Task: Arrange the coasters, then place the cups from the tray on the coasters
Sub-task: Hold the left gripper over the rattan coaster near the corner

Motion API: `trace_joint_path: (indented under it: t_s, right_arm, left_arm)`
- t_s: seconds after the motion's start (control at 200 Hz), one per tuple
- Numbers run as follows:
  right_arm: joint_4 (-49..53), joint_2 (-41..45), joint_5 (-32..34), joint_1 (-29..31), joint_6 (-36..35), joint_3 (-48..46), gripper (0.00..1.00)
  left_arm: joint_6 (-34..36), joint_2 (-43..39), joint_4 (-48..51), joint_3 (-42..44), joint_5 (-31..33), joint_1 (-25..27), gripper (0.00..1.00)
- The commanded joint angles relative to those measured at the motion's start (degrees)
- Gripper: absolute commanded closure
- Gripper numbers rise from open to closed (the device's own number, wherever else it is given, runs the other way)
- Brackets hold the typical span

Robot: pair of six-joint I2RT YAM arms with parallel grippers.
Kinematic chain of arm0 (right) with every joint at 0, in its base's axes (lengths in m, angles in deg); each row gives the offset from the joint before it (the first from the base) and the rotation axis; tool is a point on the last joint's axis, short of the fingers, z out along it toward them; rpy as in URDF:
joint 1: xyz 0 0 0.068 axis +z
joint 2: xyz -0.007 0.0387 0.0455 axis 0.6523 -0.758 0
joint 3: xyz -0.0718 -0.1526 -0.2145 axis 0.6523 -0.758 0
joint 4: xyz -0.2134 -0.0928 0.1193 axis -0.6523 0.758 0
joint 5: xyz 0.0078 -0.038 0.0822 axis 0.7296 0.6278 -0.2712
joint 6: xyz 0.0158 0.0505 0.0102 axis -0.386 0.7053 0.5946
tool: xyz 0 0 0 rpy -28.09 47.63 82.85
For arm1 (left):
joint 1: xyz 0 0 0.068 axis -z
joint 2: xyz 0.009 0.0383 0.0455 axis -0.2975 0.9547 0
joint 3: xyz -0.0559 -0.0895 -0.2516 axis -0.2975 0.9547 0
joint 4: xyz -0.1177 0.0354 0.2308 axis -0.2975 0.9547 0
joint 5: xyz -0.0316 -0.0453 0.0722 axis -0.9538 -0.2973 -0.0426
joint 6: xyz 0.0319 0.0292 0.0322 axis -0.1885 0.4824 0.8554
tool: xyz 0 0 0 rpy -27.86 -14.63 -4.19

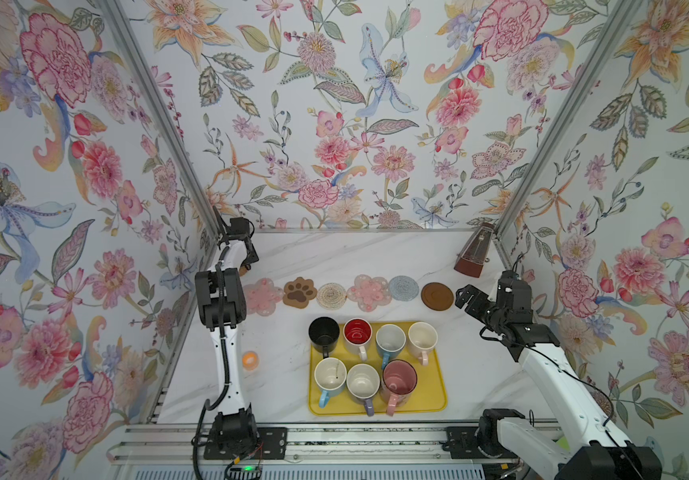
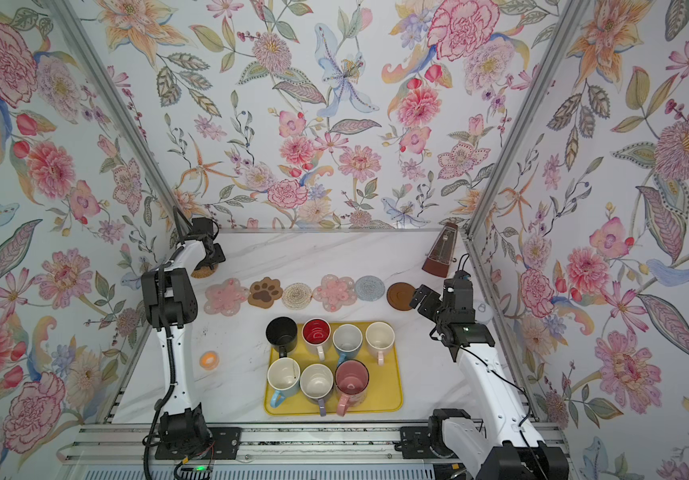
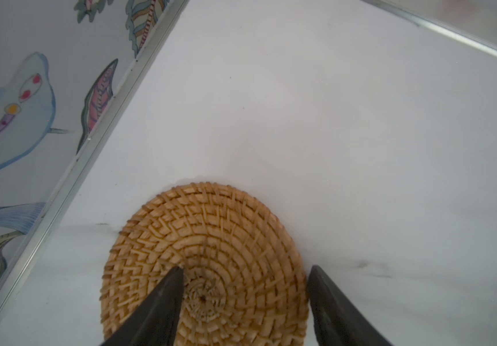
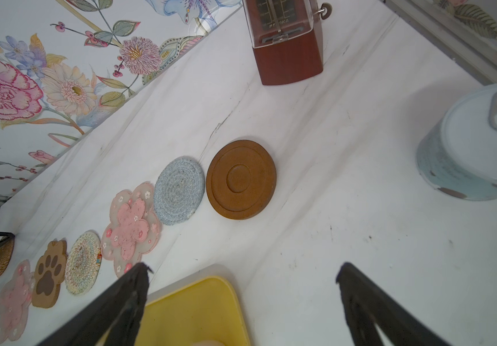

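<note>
Nearest the robot's base, the tray point(image 1: 438, 401) holds all seven cups point(image 1: 330, 376), upright in two rows, so none has reached a coaster yet. Just beyond the tray's far edge, six coasters lie flat in a line across the table point(image 1: 376, 257): pink flower point(image 1: 261, 296), brown paw point(image 1: 300, 292), cream woven round point(image 1: 331, 296), second pink flower point(image 1: 369, 292), grey-blue round point(image 1: 403, 287) and dark brown disc point(image 1: 436, 296). The right gripper point(image 4: 242, 268) hangs near the disc end of the line, jaws spread wide and holding nothing. Farther back, by the left wall, the woven tan coaster point(image 3: 211, 239) lies out of line. The left gripper point(image 3: 245, 275) is over it with jaws apart, one finger above its centre, the other just past its rim; whether they touch it I cannot tell. As I judge it, arranging is nearly done, with this one coaster left to join the row, and all the cup placing remains.
</note>
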Motion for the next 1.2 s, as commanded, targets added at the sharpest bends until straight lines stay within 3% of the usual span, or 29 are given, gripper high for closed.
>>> trace_joint_path:
  t_s: [0.0,0.135,0.185,0.25,0.445,1.196]
  right_arm:
    - [-1.2,-0.7,-0.5,-0.5,-0.5,0.4,0.01]
    - [-1.5,-1.3,-1.0,-0.8,-0.8,0.5,0.01]
    - [-1.7,-1.4,-1.1,-0.9,-0.9,0.4,0.01]
    - [-1.9,-1.4,-1.2,-1.0,-0.9,0.4,0.01]
    - [-2.7,-1.6,-1.7,-1.2,-0.9,0.1,0.01]
    - [-3.4,-1.3,-2.9,-2.0,-1.3,-0.1,0.01]
  left_arm:
    - [-0.3,-2.5,1.7,5.7,1.3,-1.3,0.32]
    - [-0.8,-5.6,-0.2,11.8,1.6,-1.9,0.33]
    - [-1.1,-7.1,-1.6,14.3,0.1,-2.4,0.26]
    - [-2.8,-8.9,-2.6,16.5,-0.8,-2.6,0.31]
    - [-5.9,-13.4,-5.3,23.6,-3.3,-2.7,0.33]
    - [-7.7,-20.0,-6.4,34.4,-0.9,-4.4,0.33]
